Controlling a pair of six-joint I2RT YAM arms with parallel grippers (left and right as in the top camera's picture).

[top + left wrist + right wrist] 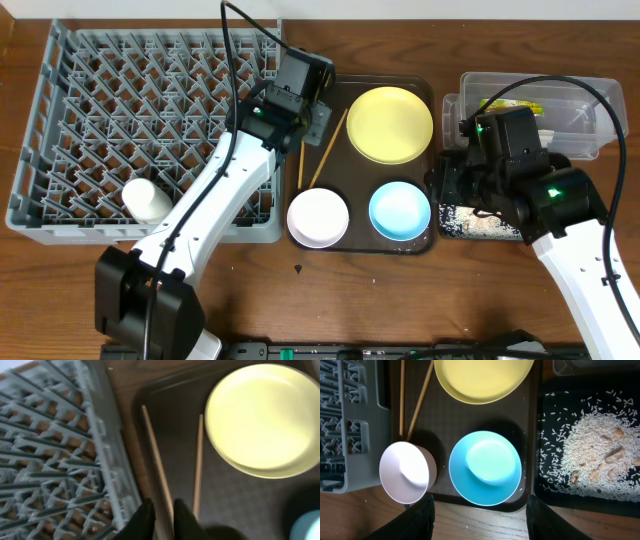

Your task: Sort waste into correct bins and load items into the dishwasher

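Observation:
On the brown tray (420,90) lie the yellow plate (390,123), the pink bowl (318,217), the light blue bowl (400,210) and two chopsticks (328,148). My left gripper (164,522) hangs over the tray's left rim. Its fingers stand close together, above the far end of the left chopstick (156,462). The other chopstick (198,460) lies beside it. My right gripper (477,520) is open and empty, just behind and to the right of the blue bowl (485,467). A white cup (145,198) lies in the grey dish rack (60,215).
The black tray (545,485) at the right holds scattered rice (590,442). Behind it, the clear tub (590,95) holds a green-and-yellow wrapper (520,105). The rack's wall (107,460) runs close along the brown tray's left edge.

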